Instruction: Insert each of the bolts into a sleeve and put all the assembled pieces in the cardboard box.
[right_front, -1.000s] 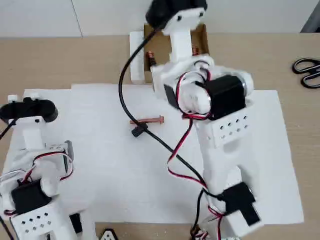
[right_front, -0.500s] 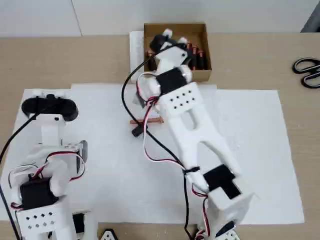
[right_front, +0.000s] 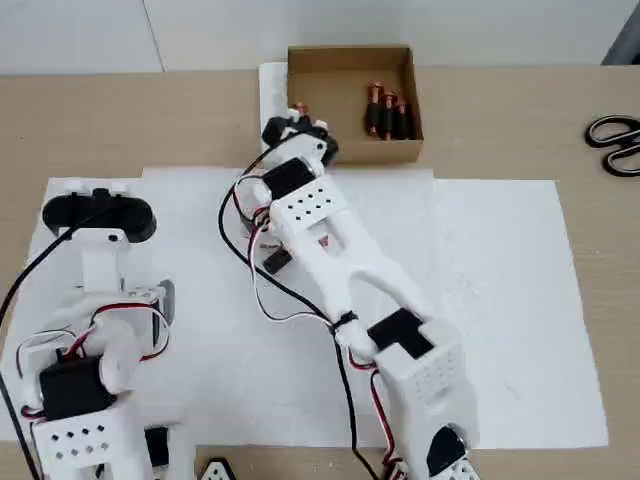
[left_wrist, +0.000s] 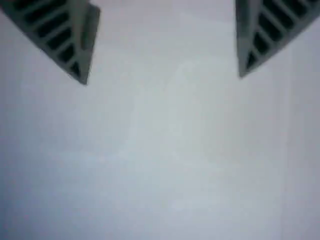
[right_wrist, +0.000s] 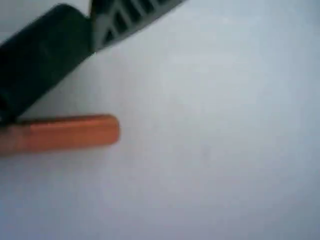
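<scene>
The left gripper (left_wrist: 161, 77) hangs with its jaws spread wide over the white sheet (right_front: 480, 260) at the left. The right gripper (right_front: 299, 124) sits at the cardboard box's (right_front: 348, 57) near-left corner, and I cannot tell whether it is clenched or released. A copper bolt (right_wrist: 65, 132) lies flat on the sheet close by it, and assembled pieces (right_front: 390, 110) rest in the box.

Black-handled scissors (right_front: 615, 143) on wood table (right_front: 120, 120) at high view's rt edge, apart from big white sheet (right_front: 500, 300)
</scene>
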